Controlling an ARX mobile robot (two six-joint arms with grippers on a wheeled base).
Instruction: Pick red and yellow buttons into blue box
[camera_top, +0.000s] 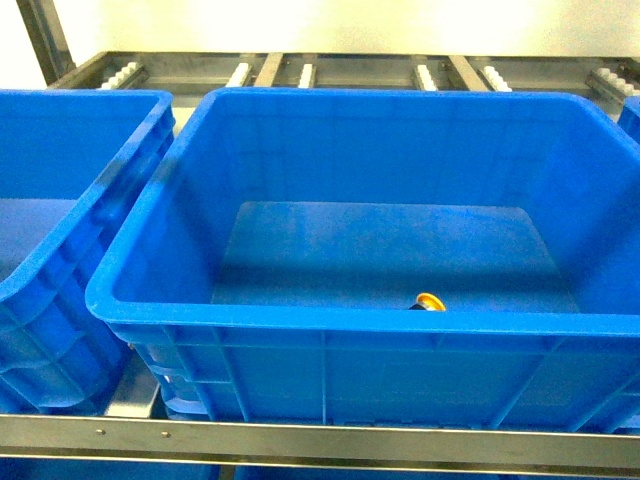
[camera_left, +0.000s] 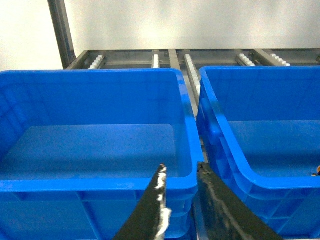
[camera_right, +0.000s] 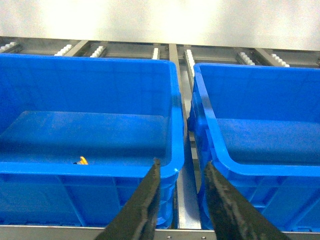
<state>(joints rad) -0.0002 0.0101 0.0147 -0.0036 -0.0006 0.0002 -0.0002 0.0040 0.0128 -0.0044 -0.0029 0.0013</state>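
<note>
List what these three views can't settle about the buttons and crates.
- Yellow-capped push button: head view, near wall of the deep blue plastic crate hides its body.
- Same button: right wrist view, only a sliver above the rim.
- Red button: in no view.
- Left neighbouring blue crate: cut off by the frame edge.

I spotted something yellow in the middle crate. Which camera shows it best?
The head view: the yellow button lies on the blue box floor near the front wall. The right wrist view shows only a yellow sliver; the left wrist view barely catches it at its edge.
</note>
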